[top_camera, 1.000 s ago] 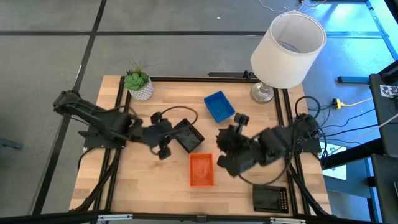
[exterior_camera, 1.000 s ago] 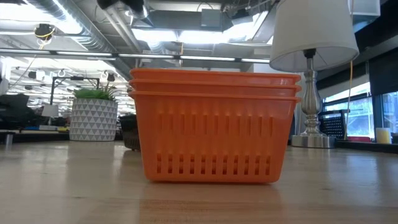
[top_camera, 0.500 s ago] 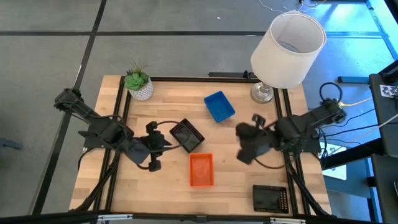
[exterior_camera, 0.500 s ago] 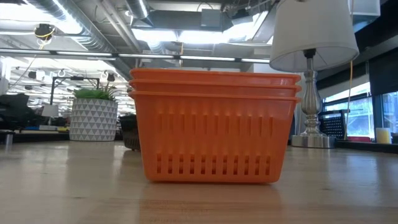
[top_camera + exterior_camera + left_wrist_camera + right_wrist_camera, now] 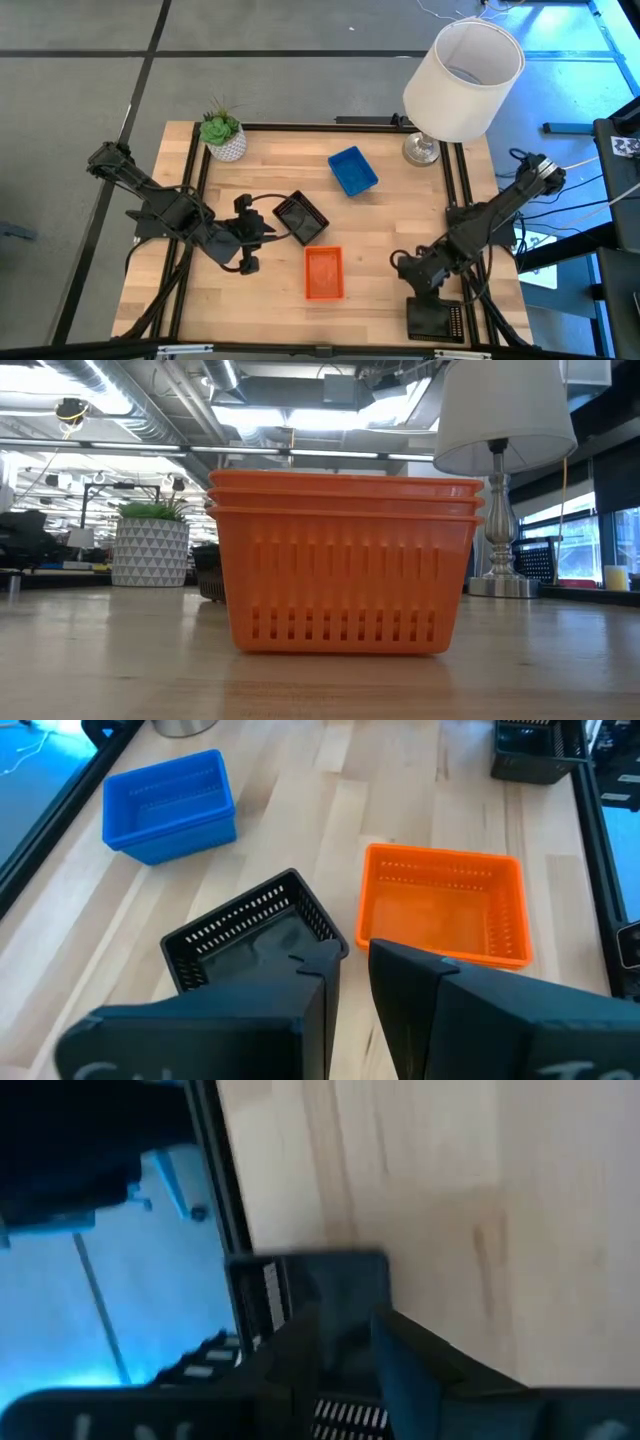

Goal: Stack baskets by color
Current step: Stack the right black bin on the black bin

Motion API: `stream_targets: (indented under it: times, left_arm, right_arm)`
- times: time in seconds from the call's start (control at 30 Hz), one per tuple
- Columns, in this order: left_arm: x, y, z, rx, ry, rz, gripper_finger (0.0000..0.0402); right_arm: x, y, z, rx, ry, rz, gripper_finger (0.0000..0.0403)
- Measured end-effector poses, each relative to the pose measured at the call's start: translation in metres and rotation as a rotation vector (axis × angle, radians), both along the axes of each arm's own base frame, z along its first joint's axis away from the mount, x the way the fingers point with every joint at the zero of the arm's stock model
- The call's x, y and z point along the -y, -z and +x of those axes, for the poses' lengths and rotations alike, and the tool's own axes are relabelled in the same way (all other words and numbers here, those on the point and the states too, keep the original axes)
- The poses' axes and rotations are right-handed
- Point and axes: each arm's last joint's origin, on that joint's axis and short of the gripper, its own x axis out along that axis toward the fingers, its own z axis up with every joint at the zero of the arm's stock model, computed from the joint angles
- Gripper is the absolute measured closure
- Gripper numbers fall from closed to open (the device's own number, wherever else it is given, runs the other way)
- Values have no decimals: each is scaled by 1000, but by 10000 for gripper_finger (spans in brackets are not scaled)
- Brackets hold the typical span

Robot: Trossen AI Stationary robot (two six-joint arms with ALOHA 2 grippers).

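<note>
A stack of orange baskets point(image 5: 323, 272) point(image 5: 340, 565) stands near the table's middle front. One black basket point(image 5: 301, 218) point(image 5: 255, 930) rests on its base just left of centre, and another black basket point(image 5: 434, 319) point(image 5: 310, 1275) sits at the near right corner. A blue basket point(image 5: 352, 170) point(image 5: 170, 805) is at the back. My left gripper point(image 5: 262, 233) point(image 5: 347, 982) hovers left of the central black basket, open by a narrow gap with nothing in it. My right gripper point(image 5: 418, 290) point(image 5: 345, 1355) points down over the corner black basket, open.
A white plant pot point(image 5: 224, 140) stands at the back left and a lamp point(image 5: 462, 80) at the back right. Bare wood lies between the orange stack and the right arm. The table's dark frame rails point(image 5: 462, 200) run along both sides.
My right gripper has swung from the table's middle toward the near right corner, sunk, and tipped to point steeply down over the corner black basket. My left gripper has drawn back a little toward the left edge, away from the central black basket, which stays put.
</note>
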Motion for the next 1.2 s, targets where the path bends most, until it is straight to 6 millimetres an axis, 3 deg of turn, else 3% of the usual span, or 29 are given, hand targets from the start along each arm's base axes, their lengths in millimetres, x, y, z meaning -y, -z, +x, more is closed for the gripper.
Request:
stream_targets:
  times: [0.2,0.4,1.2]
  left_arm:
    - [0,0,0,0,0,0,351]
    - [0,0,0,0,0,-1,351]
    - [-7,0,3,15,-56,65,351]
  right_arm:
    - [4,25,-8,-80,43,-23,309]
    - [6,36,-11,-68,37,-56,309]
    - [-24,74,-8,-87,-46,-154,309]
